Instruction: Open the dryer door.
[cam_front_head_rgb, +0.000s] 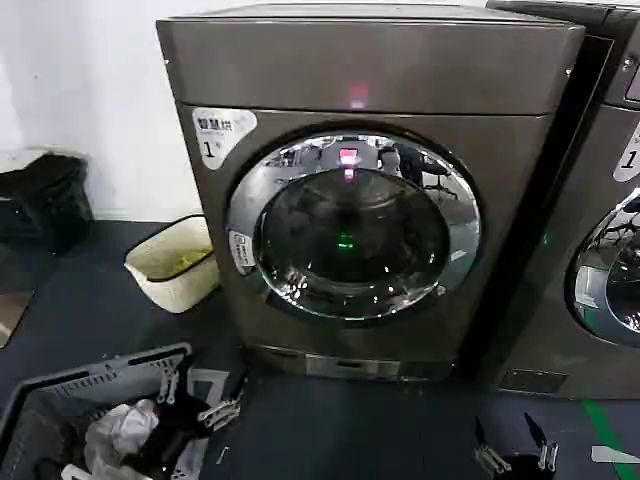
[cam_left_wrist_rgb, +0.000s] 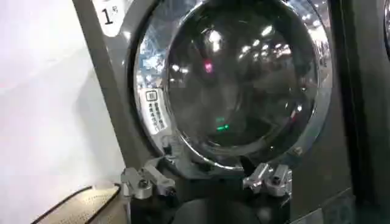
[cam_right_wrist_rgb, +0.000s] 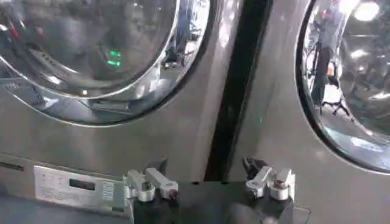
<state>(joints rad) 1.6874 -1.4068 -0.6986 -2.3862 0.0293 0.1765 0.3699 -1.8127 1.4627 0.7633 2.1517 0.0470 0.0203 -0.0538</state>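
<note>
The dryer (cam_front_head_rgb: 370, 190) stands square ahead on the dark floor (cam_front_head_rgb: 360, 430), a bronze-grey box with a white "1" sticker (cam_front_head_rgb: 220, 132) at its upper left front corner and a small pink light (cam_front_head_rgb: 357, 96) glowing on the panel above the door. The dryer door (cam_front_head_rgb: 352, 226) sits flush and closed in the front face — a wide chrome rim around dark glass, with a green glint reflected near its centre. To the right, a neighbouring machine (cam_front_head_rgb: 590, 220) of the same kind shows part of its own chrome-rimmed door, a dark gap between the two. The left gripper (cam_front_head_rgb: 200, 400) hangs low at the near left, in front of the dryer's lower left corner and apart from it, its jaws spread and holding nothing; from its wrist camera the fingers (cam_left_wrist_rgb: 139, 182) frame the bottom of the door's rim. The right gripper (cam_front_head_rgb: 515, 455) moves low at the near right — jaws likewise released and empty, pointed at the gap between the machines. A grey laundry basket (cam_front_head_rgb: 60, 400) with clothes sits at the near left, and a cream tub (cam_front_head_rgb: 165, 265) rests on the floor farther back beside the dryer.
</note>
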